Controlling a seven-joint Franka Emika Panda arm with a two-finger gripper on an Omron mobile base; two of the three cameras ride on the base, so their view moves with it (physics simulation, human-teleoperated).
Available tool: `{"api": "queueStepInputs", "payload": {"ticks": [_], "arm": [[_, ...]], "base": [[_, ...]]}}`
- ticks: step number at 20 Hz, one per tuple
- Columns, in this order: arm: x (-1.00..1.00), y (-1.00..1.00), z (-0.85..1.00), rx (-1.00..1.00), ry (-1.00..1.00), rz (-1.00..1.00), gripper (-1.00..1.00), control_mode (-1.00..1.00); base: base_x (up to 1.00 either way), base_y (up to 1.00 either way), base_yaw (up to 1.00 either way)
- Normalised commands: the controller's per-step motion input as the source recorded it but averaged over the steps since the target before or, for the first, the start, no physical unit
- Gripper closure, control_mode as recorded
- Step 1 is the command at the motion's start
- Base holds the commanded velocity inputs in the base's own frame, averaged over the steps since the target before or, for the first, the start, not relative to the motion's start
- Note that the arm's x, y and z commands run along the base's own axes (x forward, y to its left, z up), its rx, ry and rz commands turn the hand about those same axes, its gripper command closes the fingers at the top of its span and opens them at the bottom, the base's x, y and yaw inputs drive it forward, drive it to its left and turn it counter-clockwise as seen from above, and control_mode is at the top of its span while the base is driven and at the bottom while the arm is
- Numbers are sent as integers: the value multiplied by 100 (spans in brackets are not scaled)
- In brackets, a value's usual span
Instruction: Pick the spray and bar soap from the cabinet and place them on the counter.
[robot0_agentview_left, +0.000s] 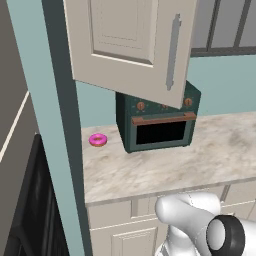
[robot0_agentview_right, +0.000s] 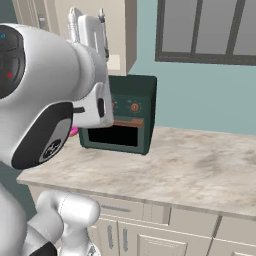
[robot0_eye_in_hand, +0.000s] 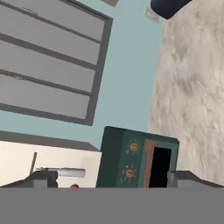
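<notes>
Gripper wide open, empty; spray inside the cabinet, visible — roll level, enter past door.

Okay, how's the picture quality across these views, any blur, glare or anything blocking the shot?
Left base view: even flat light, no glare, the open cabinet door covers the oven top. Right base view: the arm blocks the left half. Hand view: rolled sideways, soft, slightly blurry; the counter runs vertically.
</notes>
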Motion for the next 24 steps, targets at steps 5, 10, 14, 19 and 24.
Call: {"api": "queueStepInputs", "payload": {"ticks": [5,10,14,19,24], "arm": [[-24,0,0,8,-12,2,-100,-100],[-16,0,0,0,-12,5,-100,-100],[-1,1,0,3,-9,13,-100,-100],[0,1,0,6,-4,14,-100,-100],[-9,15,0,3,0,13,-100,-100]], "base": [[0,0,0],[0,0,0],[0,0,0],[0,0,0],[0,0,0]]}}
